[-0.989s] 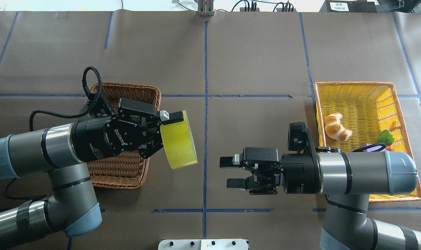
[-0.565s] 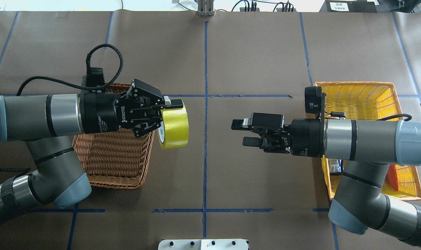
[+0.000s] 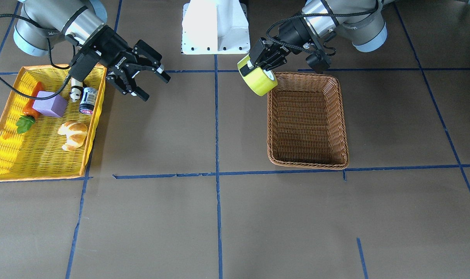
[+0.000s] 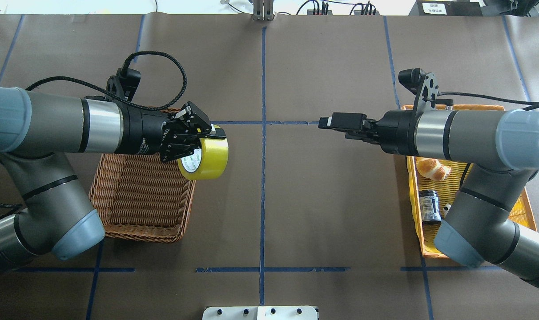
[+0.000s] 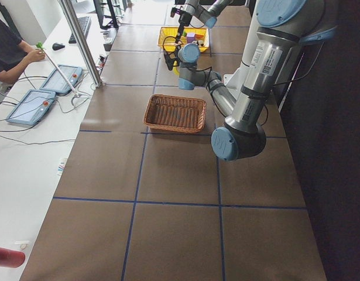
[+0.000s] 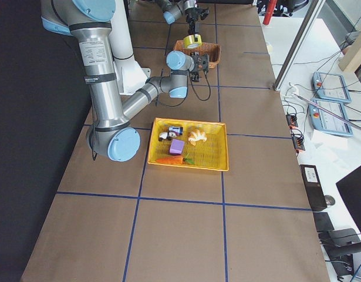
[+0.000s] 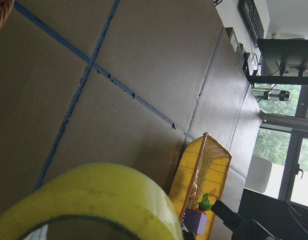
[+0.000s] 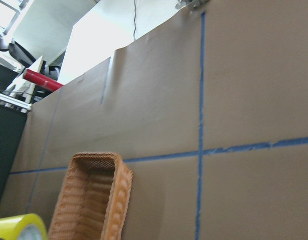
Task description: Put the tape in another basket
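Brown paper-covered table (image 4: 323,213) is carrying both baskets. Large bright yellow basket (image 3: 37,159) is sitting well apart from rectangular brown wicker basket (image 3: 308,164). Right gripper (image 3: 155,88), also well apart from it, is hanging with jaws spread, empty. Left gripper (image 4: 205,142) is clamping yellow-green tape roll (image 4: 209,160), raised at the wicker basket's rim. Likely mostly done; lowering inside and letting go are remaining.

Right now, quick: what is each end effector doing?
Left end effector: closed, holding the tape.
Right end effector: open, empty.

Tape (image 4: 209,160) in left end effector (image 4: 203,144) above wicker basket's (image 4: 140,232) far inner corner, right end effector (image 4: 326,123) well apart.
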